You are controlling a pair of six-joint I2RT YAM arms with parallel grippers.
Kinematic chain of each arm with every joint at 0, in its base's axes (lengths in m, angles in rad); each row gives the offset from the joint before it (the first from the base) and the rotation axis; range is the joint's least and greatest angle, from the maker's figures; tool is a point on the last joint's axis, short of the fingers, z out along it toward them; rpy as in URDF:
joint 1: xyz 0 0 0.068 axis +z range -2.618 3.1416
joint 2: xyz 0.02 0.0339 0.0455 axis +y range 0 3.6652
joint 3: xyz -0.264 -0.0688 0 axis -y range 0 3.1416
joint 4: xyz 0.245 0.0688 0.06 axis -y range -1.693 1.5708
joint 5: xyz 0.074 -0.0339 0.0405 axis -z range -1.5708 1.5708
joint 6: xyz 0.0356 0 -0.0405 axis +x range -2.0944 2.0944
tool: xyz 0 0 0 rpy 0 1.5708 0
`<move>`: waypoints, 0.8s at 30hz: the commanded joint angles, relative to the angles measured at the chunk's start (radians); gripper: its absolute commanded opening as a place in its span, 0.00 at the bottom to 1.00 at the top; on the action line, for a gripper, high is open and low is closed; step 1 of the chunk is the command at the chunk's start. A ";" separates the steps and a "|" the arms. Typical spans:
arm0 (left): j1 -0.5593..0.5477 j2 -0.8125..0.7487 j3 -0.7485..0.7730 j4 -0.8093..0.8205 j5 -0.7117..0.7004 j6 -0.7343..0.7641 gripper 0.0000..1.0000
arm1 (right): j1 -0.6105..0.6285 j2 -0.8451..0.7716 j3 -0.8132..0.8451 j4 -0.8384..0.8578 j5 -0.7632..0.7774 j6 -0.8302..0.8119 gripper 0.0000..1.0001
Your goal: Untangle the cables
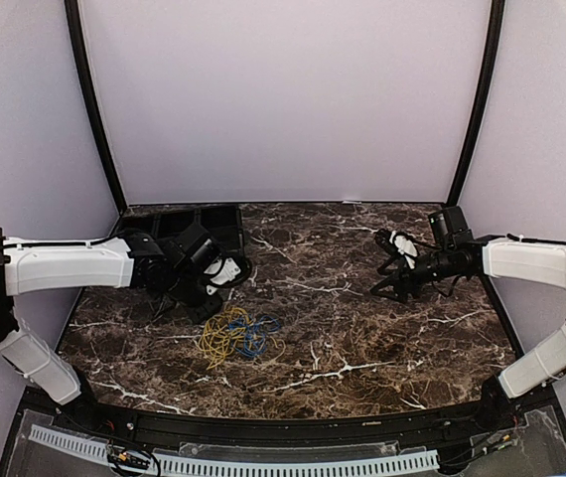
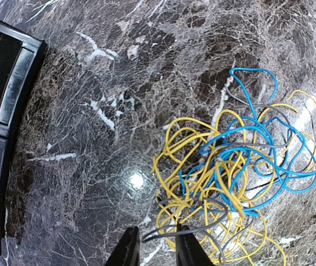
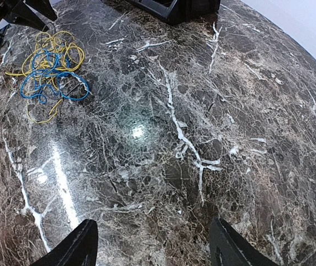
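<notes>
**Tangle at the start of separation.** The yellow cable and blue cable lie interlaced in one heap on the table, left of centre and close to the left arm. The left gripper sits at the heap's edge, its fingers narrow on either side of a grey strand (pinched or merely straddled cannot be told), apparently to draw one cord free. The right gripper is wide and empty and hovers well apart, presumably reserved for a second hold.

Marble table, tangled cables, perhaps a black tray
</notes>
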 commanded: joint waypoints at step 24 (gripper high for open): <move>-0.003 -0.189 0.000 0.255 0.379 -0.101 0.00 | 0.295 0.088 0.378 -0.131 -0.020 0.072 0.71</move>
